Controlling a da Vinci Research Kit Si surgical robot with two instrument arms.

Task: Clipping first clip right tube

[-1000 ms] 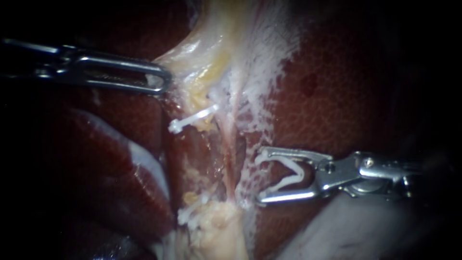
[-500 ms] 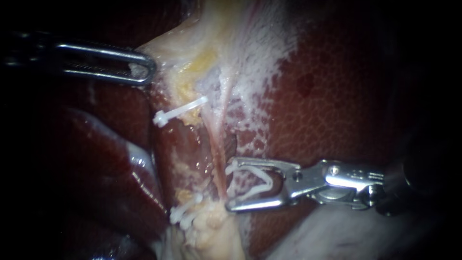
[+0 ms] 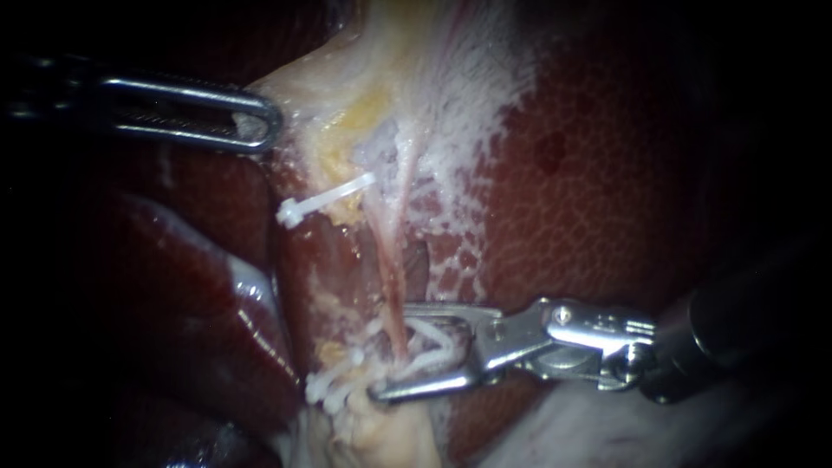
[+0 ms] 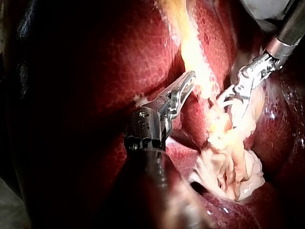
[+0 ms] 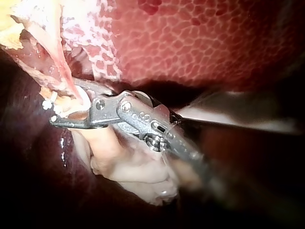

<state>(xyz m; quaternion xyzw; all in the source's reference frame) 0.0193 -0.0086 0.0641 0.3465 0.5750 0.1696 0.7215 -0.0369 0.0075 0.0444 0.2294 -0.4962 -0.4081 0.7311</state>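
While astride tube (image 3: 392, 279), instrument's (image 3: 390, 351) open clip (image 3: 436, 341)

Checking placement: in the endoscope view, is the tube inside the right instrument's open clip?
Yes, the tube passes between the arms of the open clip that the right instrument holds.

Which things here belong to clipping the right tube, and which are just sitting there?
In the job: right instrument, new clip in its jaws, right tube, left instrument gripping pale tissue.
Just there: upper clip, lower clips, liver.

Bright wet centre, dark shadowed edges
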